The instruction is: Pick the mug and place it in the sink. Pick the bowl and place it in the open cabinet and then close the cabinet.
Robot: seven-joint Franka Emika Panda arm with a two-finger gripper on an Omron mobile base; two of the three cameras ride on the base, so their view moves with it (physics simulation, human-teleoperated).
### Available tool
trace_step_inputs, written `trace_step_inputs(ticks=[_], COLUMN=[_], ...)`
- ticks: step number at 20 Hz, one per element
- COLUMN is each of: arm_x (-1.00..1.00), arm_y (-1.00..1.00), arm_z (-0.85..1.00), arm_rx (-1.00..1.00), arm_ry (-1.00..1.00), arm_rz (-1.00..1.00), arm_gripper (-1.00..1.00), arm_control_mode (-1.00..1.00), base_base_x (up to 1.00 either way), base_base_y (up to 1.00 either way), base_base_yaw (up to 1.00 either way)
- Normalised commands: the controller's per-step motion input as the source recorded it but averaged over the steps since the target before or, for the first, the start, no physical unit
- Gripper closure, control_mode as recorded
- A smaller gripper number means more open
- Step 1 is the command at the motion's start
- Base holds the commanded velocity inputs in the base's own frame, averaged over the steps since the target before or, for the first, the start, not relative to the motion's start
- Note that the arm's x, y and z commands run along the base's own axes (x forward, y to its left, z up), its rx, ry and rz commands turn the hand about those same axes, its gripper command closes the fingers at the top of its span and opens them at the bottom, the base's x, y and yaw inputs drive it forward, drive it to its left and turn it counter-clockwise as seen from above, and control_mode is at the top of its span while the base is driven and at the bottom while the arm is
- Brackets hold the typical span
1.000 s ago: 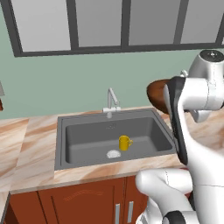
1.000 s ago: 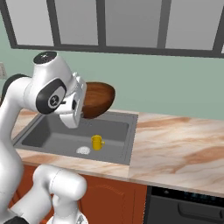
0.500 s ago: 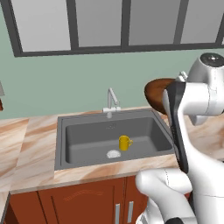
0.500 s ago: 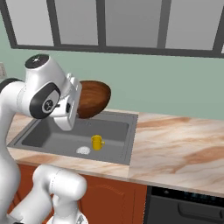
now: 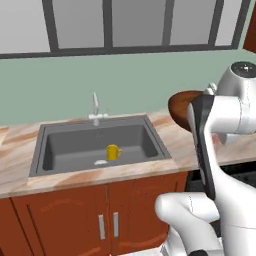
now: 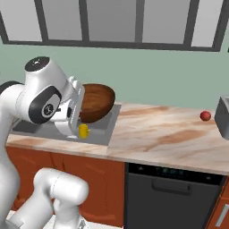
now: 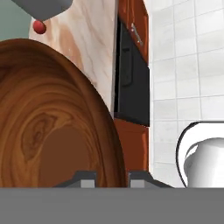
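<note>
Grey stone-look basin of the sink (image 5: 50, 150) served as the anchor for everything else. Inside it, near the round drain, the mug (image 5: 113, 152) stood upright, so the first half of the task looked finished. Right of the sink, raised above the marbled counter (image 6: 170, 134), the bowl (image 6: 96, 103) hung tipped on its side in the gripper (image 7: 112, 177), whose fingers sat one on each side of the rim, pinching the wall; gripping the edge was probably the only way to carry so wide a vessel. Further right of the sink lay a small red ball (image 6: 205, 116) beside a grey appliance (image 6: 222, 112). By my judgement the bowl was in transit toward the cabinet, with the shelving and door closing yet to come.
</note>
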Motion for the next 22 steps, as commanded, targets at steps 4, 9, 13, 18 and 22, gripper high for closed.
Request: trace_step_inputs(ticks=[4, 9, 13, 18, 22], arm_x=[0.00, 0.00, 0.00, 0.00, 0.00], arm_y=[0.00, 0.00, 0.00, 0.00, 0.00], arm_z=[0.00, 0.00, 0.00, 0.00, 0.00], arm_rx=[0.00, 0.00, 0.00, 0.00, 0.00], arm_ry=[0.00, 0.00, 0.00, 0.00, 0.00], arm_rz=[0.00, 0.00, 0.00, 0.00, 0.00], arm_gripper=[1.00, 1.00, 1.00, 1.00, 1.00], arm_control_mode=[1.00, 1.00, 1.00, 1.00, 1.00], base_base_x=[-1.00, -0.99, -0.99, -0.81, -0.11], base_base_y=[-0.17, 0.41, 0.07, -0.10, -0.26], base_base_yaw=[-0.02, 0.23, 0.50, 0.60, 0.66])
